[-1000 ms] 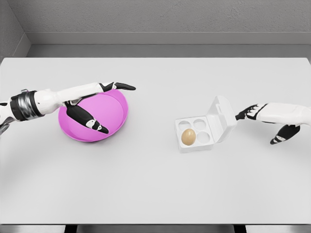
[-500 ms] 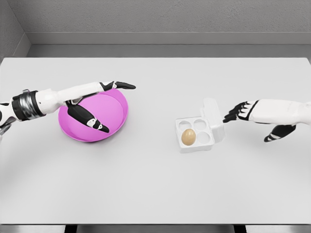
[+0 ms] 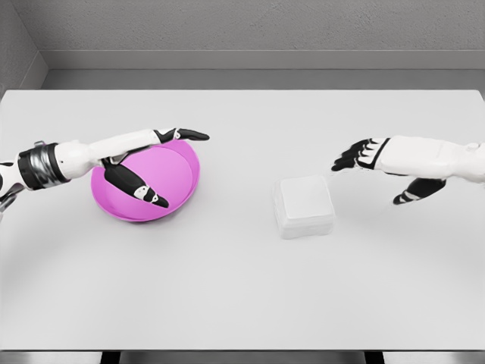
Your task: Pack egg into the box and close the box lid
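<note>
The white egg box [image 3: 305, 205] lies on the table right of centre with its lid down flat; the egg is hidden inside. My right hand [image 3: 355, 155] hovers just up and right of the box, fingers spread, holding nothing and not touching the lid. Over at the left, my left hand [image 3: 155, 163] is stretched above the pink bowl [image 3: 176, 176], fingers extended and the thumb pointing down into the bowl, with nothing in it.
The pink bowl sits at the left of the white table [image 3: 242, 288]. A grey wall runs along the table's far edge.
The box lid went from standing upright to fully shut, covering the egg. My right hand swept left and up past the lid. The left arm stayed nearly still.
</note>
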